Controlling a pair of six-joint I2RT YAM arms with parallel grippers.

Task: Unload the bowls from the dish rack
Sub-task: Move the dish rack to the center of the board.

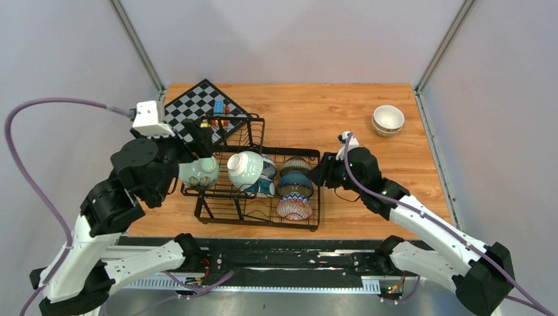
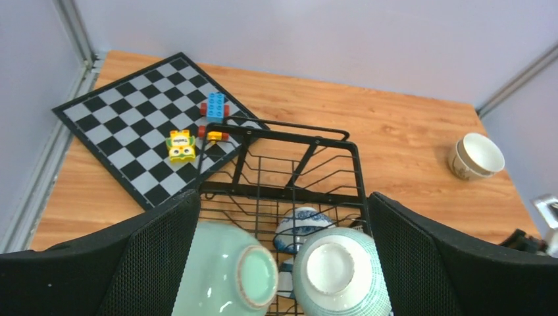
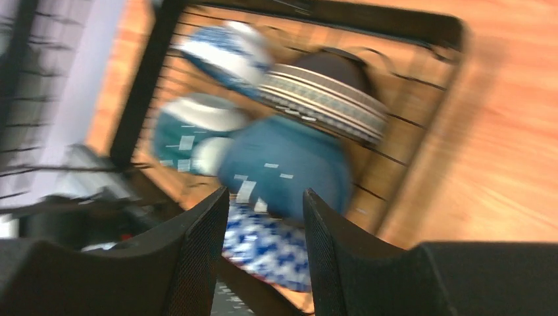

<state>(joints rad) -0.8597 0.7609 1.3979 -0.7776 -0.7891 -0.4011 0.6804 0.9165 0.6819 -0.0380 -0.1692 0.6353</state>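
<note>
1. My left gripper (image 2: 283, 197) stood spread to its widest over the left end of the dish rack (image 1: 256, 214) and held nothing. The mint-green bowl (image 2: 227, 273) and the white ribbed bowl (image 2: 342, 270) lay between its fingers, with their foot rings turned up toward the wrist camera.
2. My right gripper (image 3: 264, 194) was partly open and empty. It stood just beside the rack's right end and was aimed at the teal bowl (image 3: 286, 171). That view was motion-blurred, so I could not confirm finer detail.
3. Also in the rack were a blue-white patterned bowl (image 1: 266, 179), a banded brown bowl (image 1: 295, 164) and a red-pink patterned bowl (image 1: 294, 207). Stacked cream bowls (image 1: 388, 120) sat on the table (image 1: 316, 112) at its far right, well apart from the rack.
4. Handling, in my judgement: the glazed ceramic was rigid, smooth enough to slip and liable to chip. The rim was the best hold, with one finger inside and one outside.
5. Obstructions: the bowls leaned against one another between the divider wires, so lifting one risked dragging its neighbour. The chessboard (image 2: 131, 125), carrying toy blocks (image 2: 214, 105), lay just behind the rack's left rear.
</note>
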